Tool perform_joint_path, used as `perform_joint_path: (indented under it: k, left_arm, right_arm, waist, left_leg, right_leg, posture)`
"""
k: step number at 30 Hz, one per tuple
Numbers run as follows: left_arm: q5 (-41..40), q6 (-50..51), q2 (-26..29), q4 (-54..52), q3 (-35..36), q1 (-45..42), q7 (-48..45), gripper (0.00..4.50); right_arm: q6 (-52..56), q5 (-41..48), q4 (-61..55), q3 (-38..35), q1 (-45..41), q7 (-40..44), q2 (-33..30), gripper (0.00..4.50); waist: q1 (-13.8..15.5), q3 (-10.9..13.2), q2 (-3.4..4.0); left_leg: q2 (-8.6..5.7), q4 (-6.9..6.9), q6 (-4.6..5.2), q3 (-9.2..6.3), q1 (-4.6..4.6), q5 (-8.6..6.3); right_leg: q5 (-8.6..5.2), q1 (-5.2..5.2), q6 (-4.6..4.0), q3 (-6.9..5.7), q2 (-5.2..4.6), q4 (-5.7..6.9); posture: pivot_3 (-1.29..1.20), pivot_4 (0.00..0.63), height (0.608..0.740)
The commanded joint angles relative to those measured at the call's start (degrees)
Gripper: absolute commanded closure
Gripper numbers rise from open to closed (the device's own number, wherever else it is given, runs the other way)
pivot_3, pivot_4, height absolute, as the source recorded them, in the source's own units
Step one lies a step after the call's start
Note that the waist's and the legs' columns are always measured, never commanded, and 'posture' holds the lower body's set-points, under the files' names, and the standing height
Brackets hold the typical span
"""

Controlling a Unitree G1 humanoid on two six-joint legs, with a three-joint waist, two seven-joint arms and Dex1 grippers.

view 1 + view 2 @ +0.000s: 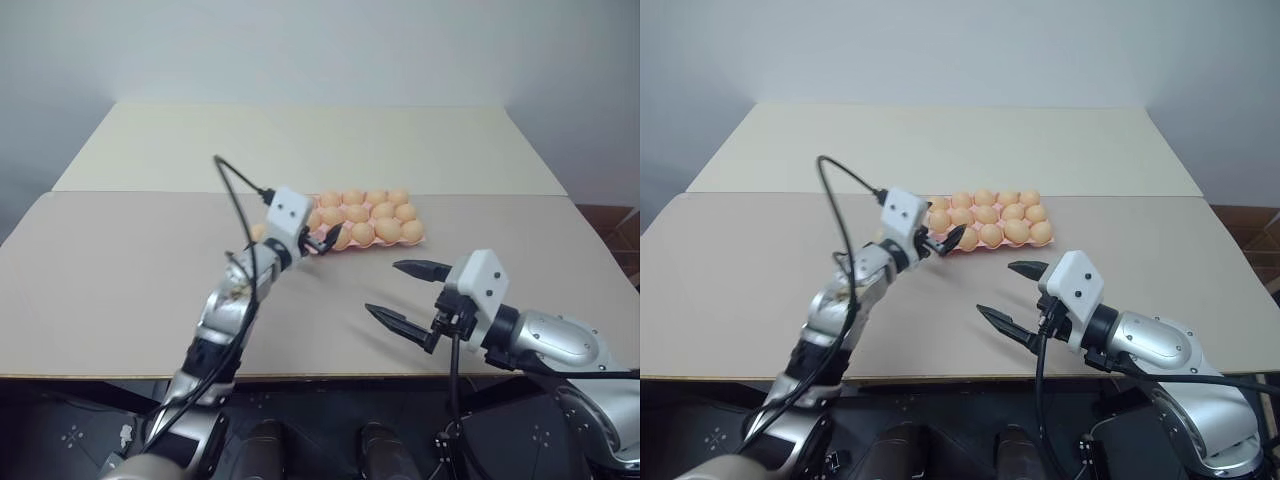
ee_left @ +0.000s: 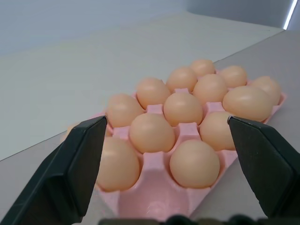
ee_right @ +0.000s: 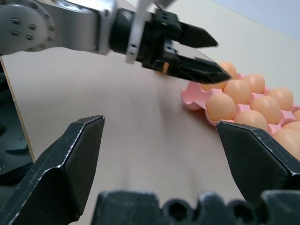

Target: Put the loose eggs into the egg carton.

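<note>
No brand, label or writing can be read on anything here. The egg carton (image 1: 368, 240), a pink moulded tray with scalloped edges, lies on the tan bench (image 1: 120, 290) about midway between its left and right edges and close to the seam where a paler surface (image 1: 300, 140) joins on at the far side. Its cups hold orange-tan eggs (image 2: 182, 108) in three rows; in the left wrist view the cup at the carton's near left corner (image 2: 150, 204) stands empty. One loose egg (image 1: 259, 231) lies on the bench just beside the carton's left end, partly hidden behind the left arm. The left gripper (image 1: 322, 243) hangs at that near left corner of the carton, pointing roughly level along the rows, its two black fingers (image 2: 70, 173) spread wide with nothing between them. The right gripper (image 1: 405, 293) hovers over bare bench nearer the front edge, to the right of centre and well apart from the carton, its fingers likewise gaping and empty. Bare bench runs wide on the left of the carton out to the left edge, and on the right out to the right edge; between the carton and the front edge the surface is bare except where the two grippers hang over it.
</note>
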Motion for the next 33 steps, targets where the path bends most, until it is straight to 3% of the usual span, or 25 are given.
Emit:
perform_joint_path:
  k: [1, 7, 15, 33]
  left_arm:
    - [-1.6, 4.4, 1.8, -11.6, 3.0, 6.1, 0.9, 0.04]
    - [-1.5, 11.2, 4.9, -17.8, 8.9, 14.7, 3.9, 0.04]
    - [-3.0, 15.0, 7.4, -14.1, 12.5, 12.0, 3.6, 0.04]
    - [-0.9, 6.1, 9.1, 25.9, 7.4, -13.0, -5.3, 0.04]
  right_arm:
    - [-0.7, 1.2, -2.2, -1.0, 0.1, 0.3, -0.2, 0.0]
    - [-1.0, 1.2, -1.5, -0.3, -0.9, 0.7, 0.1, 0.0]
    - [2.6, 1.9, -1.6, 2.2, -4.2, -1.5, 0.5, 0.0]
    - [3.9, 0.2, -0.8, 7.6, -10.5, -4.3, 2.7, 0.0]
  waist:
    - [0.0, 0.0, 0.0]
    - [-0.1, 0.0, 0.0]
    - [0.1, 0.0, 0.0]
    - [0.1, 0.0, -0.01]
  left_leg:
    - [0.0, 0.0, 0.0, 0.0, 0.01, 0.0]
    - [0.02, 0.0, 0.0, 0.0, 0.1, 0.0]
    - [0.01, 0.09, 0.0, -0.01, 0.07, 0.01]
    - [-0.02, 0.1, 0.0, -0.01, -0.04, 0.0]
  right_leg:
    - [0.0, 0.01, 0.0, 0.0, 0.0, 0.0]
    - [0.01, 0.06, -0.02, -0.01, 0.0, 0.05]
    - [0.01, 0.07, -0.02, -0.05, -0.01, 0.05]
    - [0.01, 0.02, 0.0, -0.13, -0.01, 0.0]
  posture:
    - [0.0, 0.15, 0.74]
    - [0.0, 0.15, 0.74]
    - [0.0, 0.15, 0.74]
    - [0.0, 0.15, 0.74]
